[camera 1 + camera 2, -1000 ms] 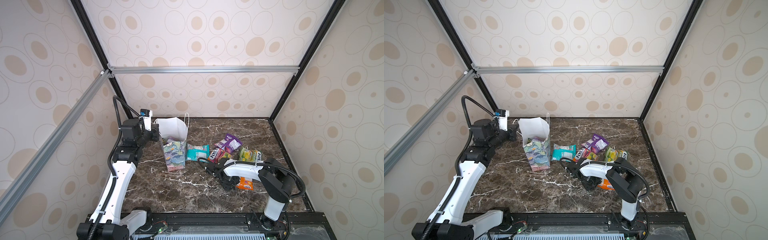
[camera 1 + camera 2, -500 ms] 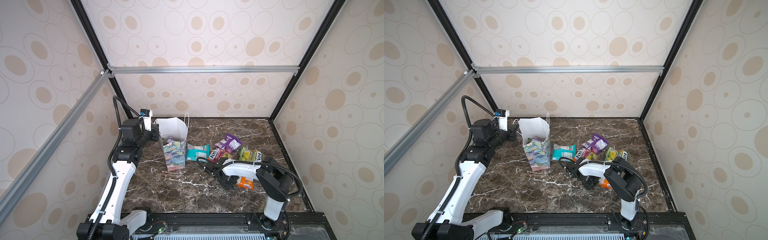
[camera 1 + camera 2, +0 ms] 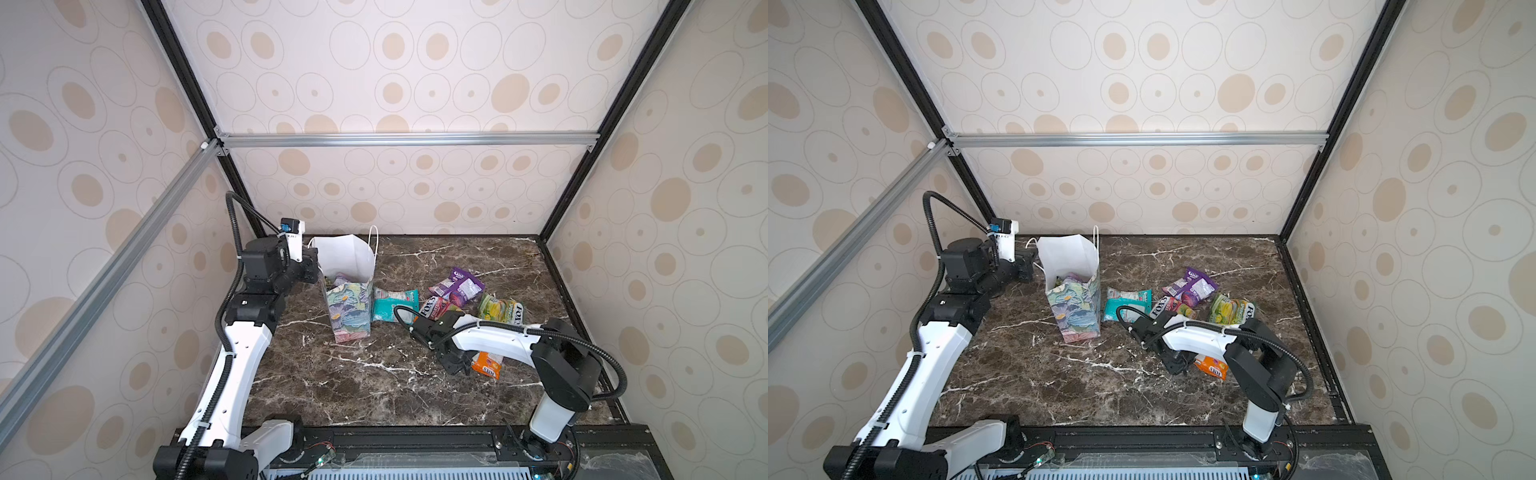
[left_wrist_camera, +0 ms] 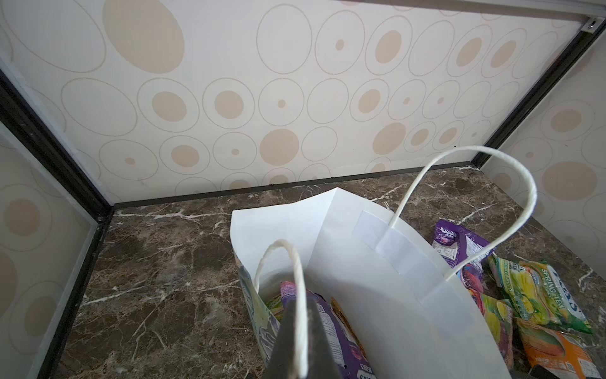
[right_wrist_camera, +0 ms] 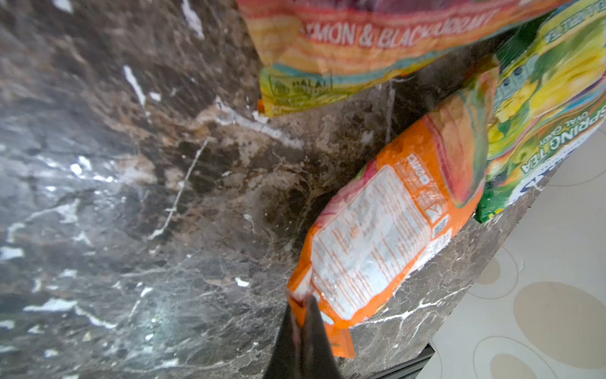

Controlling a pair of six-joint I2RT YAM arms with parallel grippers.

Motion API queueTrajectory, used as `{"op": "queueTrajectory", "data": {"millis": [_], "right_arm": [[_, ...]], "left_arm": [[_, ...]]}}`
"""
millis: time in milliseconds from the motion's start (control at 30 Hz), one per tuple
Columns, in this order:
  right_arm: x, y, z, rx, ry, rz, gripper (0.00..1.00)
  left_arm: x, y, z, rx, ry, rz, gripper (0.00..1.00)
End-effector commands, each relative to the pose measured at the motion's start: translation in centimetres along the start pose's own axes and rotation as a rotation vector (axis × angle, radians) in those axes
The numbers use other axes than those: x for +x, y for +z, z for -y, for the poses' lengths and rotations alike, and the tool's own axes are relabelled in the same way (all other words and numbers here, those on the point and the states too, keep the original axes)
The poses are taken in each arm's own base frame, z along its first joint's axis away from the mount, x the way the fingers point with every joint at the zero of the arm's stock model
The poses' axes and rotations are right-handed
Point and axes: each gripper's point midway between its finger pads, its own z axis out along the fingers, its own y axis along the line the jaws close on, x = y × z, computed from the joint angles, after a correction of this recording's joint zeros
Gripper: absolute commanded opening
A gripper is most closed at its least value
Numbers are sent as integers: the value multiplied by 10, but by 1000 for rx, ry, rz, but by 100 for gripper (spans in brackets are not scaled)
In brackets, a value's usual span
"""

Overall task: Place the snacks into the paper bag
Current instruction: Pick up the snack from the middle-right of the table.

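Left of centre in a top view, the left tool [image 3: 312, 266] is clamped on a cord handle [image 4: 299, 311] of the upright paper bag [image 3: 351, 307], which holds packets. Loose snacks [image 3: 457, 286] lie to its right on the table [image 3: 332, 386]. At lower right, the right tool [image 3: 464, 365] pinches the orange packet [image 3: 487, 365] by its corner.

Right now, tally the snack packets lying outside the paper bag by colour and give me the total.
teal packet: 1
purple packet: 1
multicolour fruit-print packet: 1
green packet: 1
orange packet: 1
Total outside the paper bag: 5
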Motion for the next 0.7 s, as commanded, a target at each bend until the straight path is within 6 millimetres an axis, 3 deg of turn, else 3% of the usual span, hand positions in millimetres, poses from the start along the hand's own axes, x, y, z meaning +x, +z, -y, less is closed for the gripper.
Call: {"op": "queueTrajectory", "data": {"millis": [0,200,400,667], "right_arm": [[-5,-10,0,-21,7,31,0],[-9,-18,-4,-69,21,57,0],[-14,-38,-6,-149,49,128,0],[-20,-68,14,-169,107,268,0]], "left_arm": [[-12,-4,2,11,23,28,0],[-12,-4,3,12,23,29,0],[-12,-3,3,14,22,27,0],[-11,-2,2,11,22,22,0]]}}
